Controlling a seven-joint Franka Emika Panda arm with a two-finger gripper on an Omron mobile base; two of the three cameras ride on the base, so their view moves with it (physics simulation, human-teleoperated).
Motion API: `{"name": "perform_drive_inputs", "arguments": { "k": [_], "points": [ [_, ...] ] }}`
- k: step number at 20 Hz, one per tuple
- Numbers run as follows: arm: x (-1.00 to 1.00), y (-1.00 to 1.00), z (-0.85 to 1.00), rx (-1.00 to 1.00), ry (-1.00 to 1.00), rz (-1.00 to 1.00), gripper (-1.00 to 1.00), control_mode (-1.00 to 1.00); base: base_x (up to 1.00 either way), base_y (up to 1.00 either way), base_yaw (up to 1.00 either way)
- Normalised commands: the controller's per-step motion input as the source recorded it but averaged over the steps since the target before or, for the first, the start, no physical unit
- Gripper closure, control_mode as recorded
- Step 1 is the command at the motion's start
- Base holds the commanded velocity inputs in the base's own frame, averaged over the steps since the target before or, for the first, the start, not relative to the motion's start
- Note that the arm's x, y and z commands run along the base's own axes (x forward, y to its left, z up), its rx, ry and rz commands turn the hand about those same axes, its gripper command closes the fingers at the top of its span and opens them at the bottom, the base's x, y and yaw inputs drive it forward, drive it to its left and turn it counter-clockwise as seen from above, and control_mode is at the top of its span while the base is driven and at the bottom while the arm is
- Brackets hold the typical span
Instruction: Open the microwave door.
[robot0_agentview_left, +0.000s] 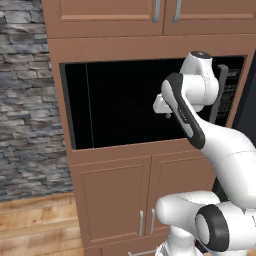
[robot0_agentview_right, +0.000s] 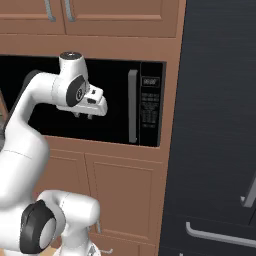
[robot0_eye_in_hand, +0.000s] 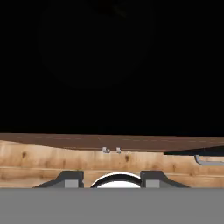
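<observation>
Currently the door (robot0_agentview_right: 75, 100) is closed, flush in the cabinet. Pincer (robot0_agentview_right: 85, 116) hangs empty, fingers moderately apart, left of the handle (robot0_agentview_right: 132, 106). Advice: shift right, straddle the bar, then pull outward.

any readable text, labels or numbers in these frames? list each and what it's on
Nothing can be quoted.
Button panel of the microwave, right base view: small display at the top with pale marks, rows of button labels below; all too small and blurred to read.
Same panel in the left base view: faint rows, unreadable.
Microwave door, handle, cabinets: no text or brand visible.
</observation>
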Motion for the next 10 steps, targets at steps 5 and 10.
{"name": "perform_drive_inputs", "arguments": {
  "k": [5,10],
  "points": [
    [-0.38,0.00,0.03,0.00,-0.20,0.00,-1.00,-1.00,0.00,0.00,0.00],
    [-0.80,0.00,0.17,0.00,-0.43,0.00,-1.00,-1.00,0.00,0.00,0.00]
  ]
}}
